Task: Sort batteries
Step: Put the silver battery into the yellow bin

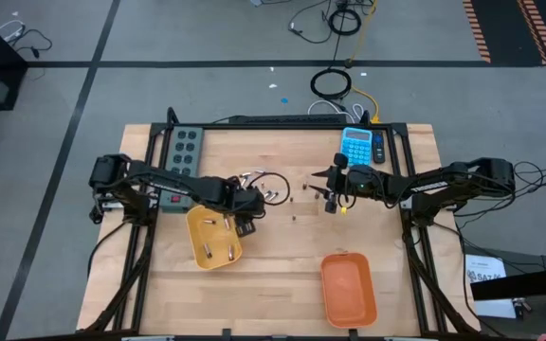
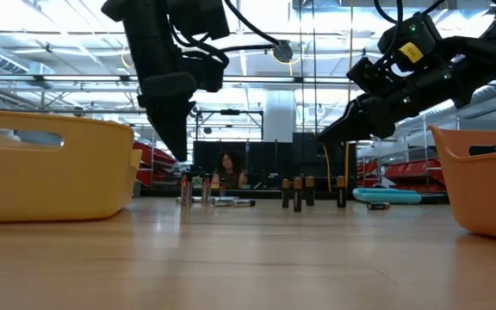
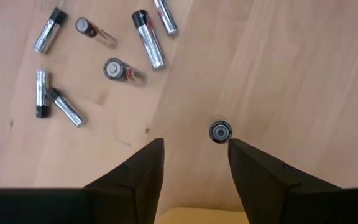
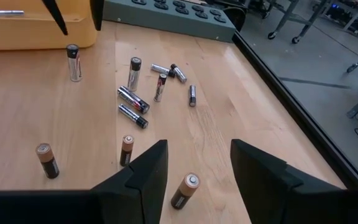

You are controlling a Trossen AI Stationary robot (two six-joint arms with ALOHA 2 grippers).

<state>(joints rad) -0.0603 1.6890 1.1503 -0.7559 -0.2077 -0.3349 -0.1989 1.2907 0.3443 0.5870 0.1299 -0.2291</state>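
Observation:
Several silvery batteries point(image 3: 148, 40) lie loose on the wood near the table's middle point(image 1: 273, 194). One silvery battery point(image 3: 220, 132) stands upright just past my left gripper's fingertips. Smaller copper-dark batteries point(image 4: 47, 160) stand upright near my right gripper. My left gripper point(image 3: 194, 152) hangs open, pointing down, at the yellow tray's far edge point(image 1: 245, 204). My right gripper point(image 4: 197, 155) is open above the table right of centre point(image 1: 335, 194). The yellow tray point(image 1: 197, 248) holds a few batteries point(image 1: 221, 251). The orange tray point(image 1: 349, 289) sits near the front.
The grey power strip point(image 1: 183, 147) lies at the far left and the blue calculator point(image 1: 358, 144) at the far right of the table. In the low view the standing batteries point(image 2: 298, 191) form a row between the trays. A person point(image 2: 228, 168) sits in the room behind.

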